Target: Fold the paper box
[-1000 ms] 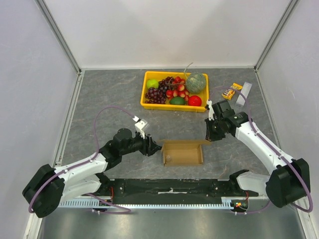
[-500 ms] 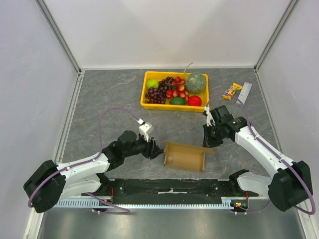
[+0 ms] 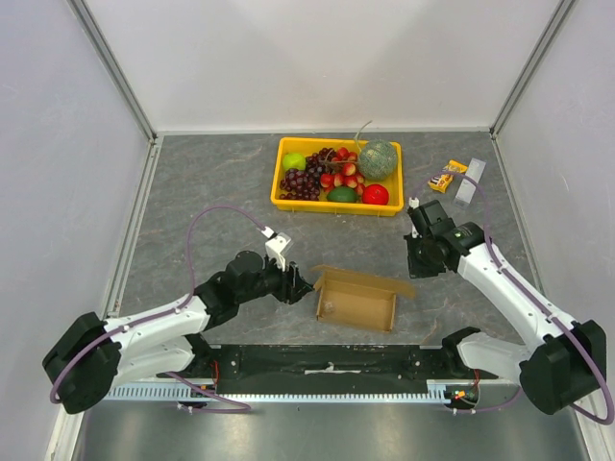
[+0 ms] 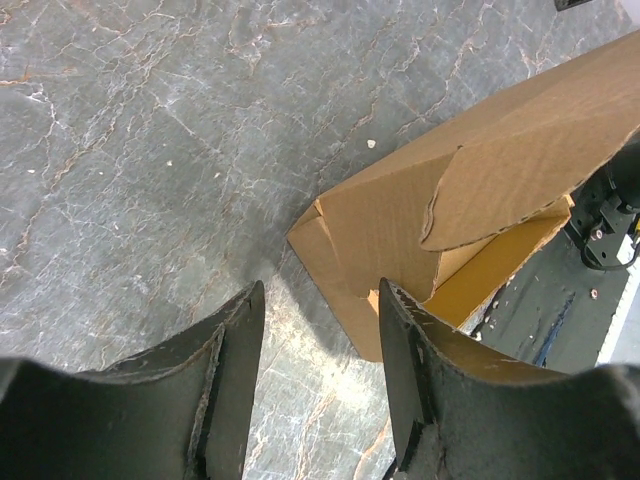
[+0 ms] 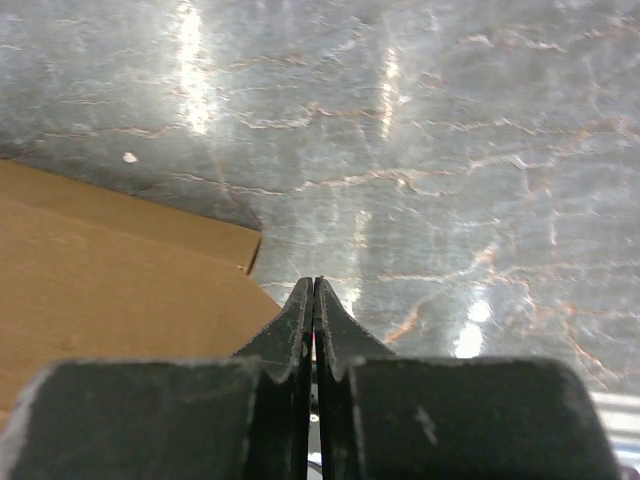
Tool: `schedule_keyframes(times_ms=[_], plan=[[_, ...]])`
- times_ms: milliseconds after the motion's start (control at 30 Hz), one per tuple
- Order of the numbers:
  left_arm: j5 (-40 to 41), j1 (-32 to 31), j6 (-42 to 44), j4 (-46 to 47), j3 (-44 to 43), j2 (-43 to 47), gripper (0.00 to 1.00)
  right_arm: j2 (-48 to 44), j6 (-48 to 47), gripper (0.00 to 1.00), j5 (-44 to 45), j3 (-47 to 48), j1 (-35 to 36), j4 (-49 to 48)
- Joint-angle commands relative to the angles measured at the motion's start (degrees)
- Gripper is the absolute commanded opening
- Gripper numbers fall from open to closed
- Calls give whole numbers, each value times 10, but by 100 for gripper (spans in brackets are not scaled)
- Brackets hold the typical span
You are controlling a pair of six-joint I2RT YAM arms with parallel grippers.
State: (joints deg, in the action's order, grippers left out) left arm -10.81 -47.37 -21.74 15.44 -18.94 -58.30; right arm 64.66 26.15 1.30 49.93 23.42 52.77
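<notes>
The paper box (image 3: 357, 300) is brown cardboard, partly set up with its top open, and lies slightly askew at the near middle of the table. One flap (image 3: 398, 284) juts out at its right end. My left gripper (image 3: 300, 285) is open at the box's left end. In the left wrist view the box's (image 4: 400, 210) corner lies just past the left gripper (image 4: 320, 335), close to the right finger (image 4: 410, 360), and it shows between the fingers along with the table. My right gripper (image 3: 413, 267) is shut and empty, just right of the flap. The right wrist view shows the box (image 5: 100, 290) beside the right gripper (image 5: 314, 285).
A yellow tray (image 3: 327, 206) full of fruit stands behind the box. A snack packet (image 3: 442, 178) and a white pack (image 3: 468, 181) lie at the back right. A black mounting strip (image 3: 327, 360) runs along the near edge. Walls close in both sides.
The right gripper pushed in on the box's right flap, then drew back to the right. The box turned slightly clockwise and its flap now sticks out. The left gripper barely moved.
</notes>
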Motion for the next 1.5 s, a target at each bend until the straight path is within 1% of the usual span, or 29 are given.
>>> schedule_keyframes(times_ms=[0, 33, 67, 167, 300, 467, 633, 967, 1100, 1300, 1467], plan=[[14, -3, -9, -7, -22, 7, 55, 8, 28, 6, 64, 35, 0, 72], [13, -2, -11, -7, -24, 6, 55, 12, 35, 8, 56, 33, 0, 75], [12, -2, -12, -7, -26, 5, 55, 14, 39, 8, 42, 28, 0, 79], [17, -1, -10, -6, -32, -6, 54, 14, 43, 5, 20, 16, 0, 91], [25, -2, 3, -6, -43, -19, 54, 9, 42, 3, 10, 13, 0, 107], [13, -2, 16, -6, -67, -44, 54, 8, 36, 2, -52, -1, 0, 99], [-7, -2, 19, -8, -79, -60, 51, 8, 29, 2, -96, -16, 1, 89], [-28, -2, 9, -42, -70, -30, 46, 7, 11, 2, -160, -31, 0, 83], [-37, -3, 5, -52, -65, -17, 45, 1, 22, 1, -198, -42, 0, 60], [-47, -8, 2, -48, -66, -21, 45, -15, 69, 1, -257, -61, 1, 3], [-50, -18, 2, -46, -68, -29, 44, -23, 94, 1, -265, -55, 1, -18]])
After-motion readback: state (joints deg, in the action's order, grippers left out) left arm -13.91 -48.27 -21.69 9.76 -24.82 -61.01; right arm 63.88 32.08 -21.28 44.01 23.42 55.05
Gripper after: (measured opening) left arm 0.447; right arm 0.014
